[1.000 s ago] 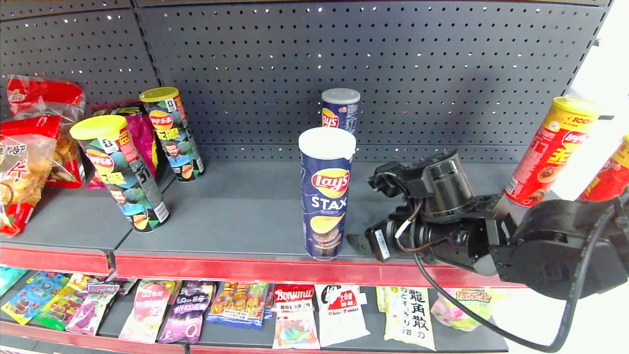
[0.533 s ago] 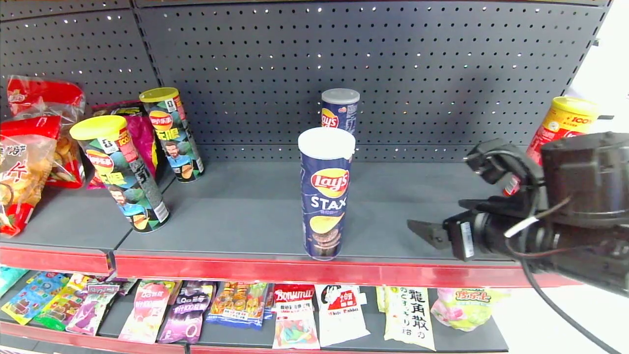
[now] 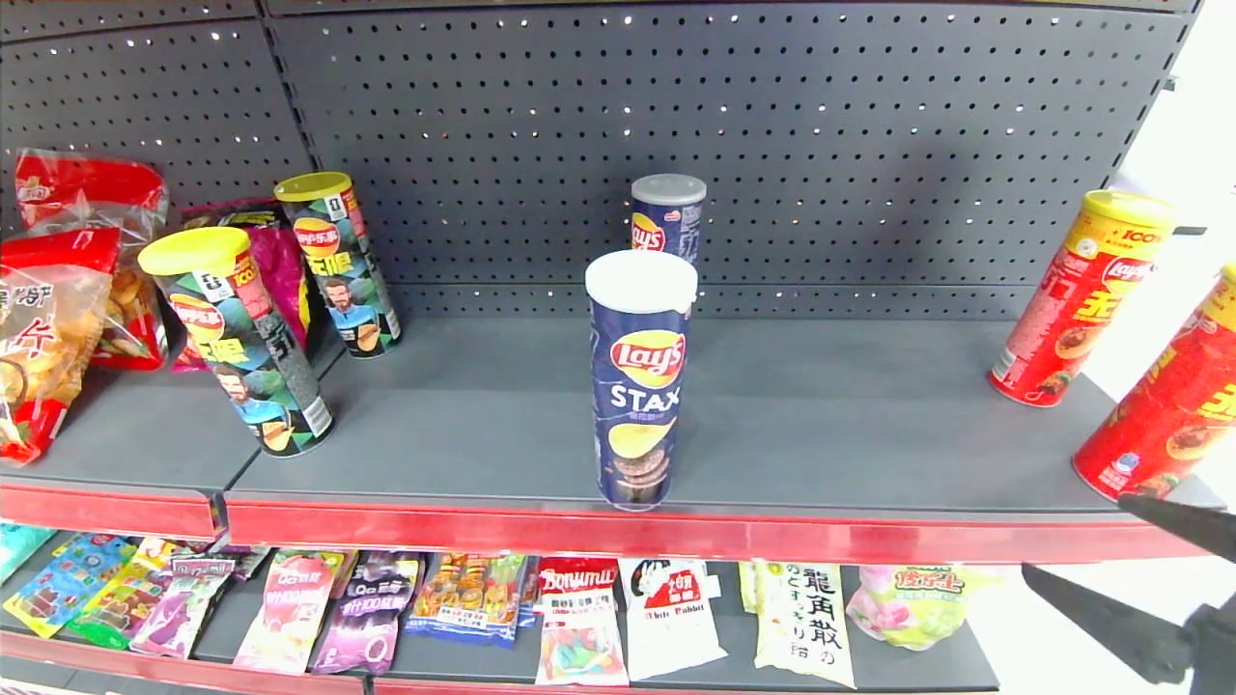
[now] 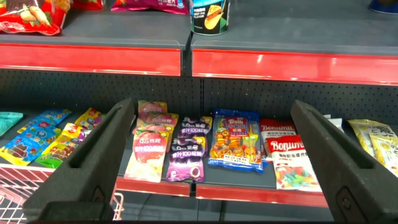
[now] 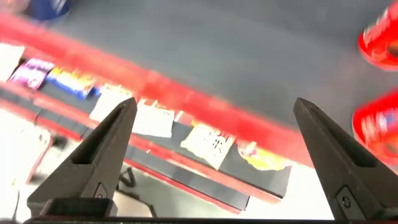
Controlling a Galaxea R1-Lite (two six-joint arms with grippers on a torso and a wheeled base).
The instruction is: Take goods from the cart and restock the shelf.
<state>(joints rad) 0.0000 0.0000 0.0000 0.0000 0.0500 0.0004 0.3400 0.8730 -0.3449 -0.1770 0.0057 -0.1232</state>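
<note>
Right gripper (image 3: 1074, 536) has withdrawn from beside the blue can (image 3: 642, 376) to the frame's lower right, jaws spread and empty. Can stands upright at shelf (image 3: 483, 425) front, centre frame. Left gripper (image 4: 212, 109): jaws spread, facing lower shelf (image 4: 249, 190).

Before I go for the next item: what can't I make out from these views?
- Rear blue can, head view: lower half hidden behind the front blue can.
- Near red can, head view: top cut off by the right edge.
- Lower-shelf packets, right wrist view: blurred, unreadable.
- Wire basket, left wrist view, perhaps the cart: cut off at the corner, contents unseen.
</note>
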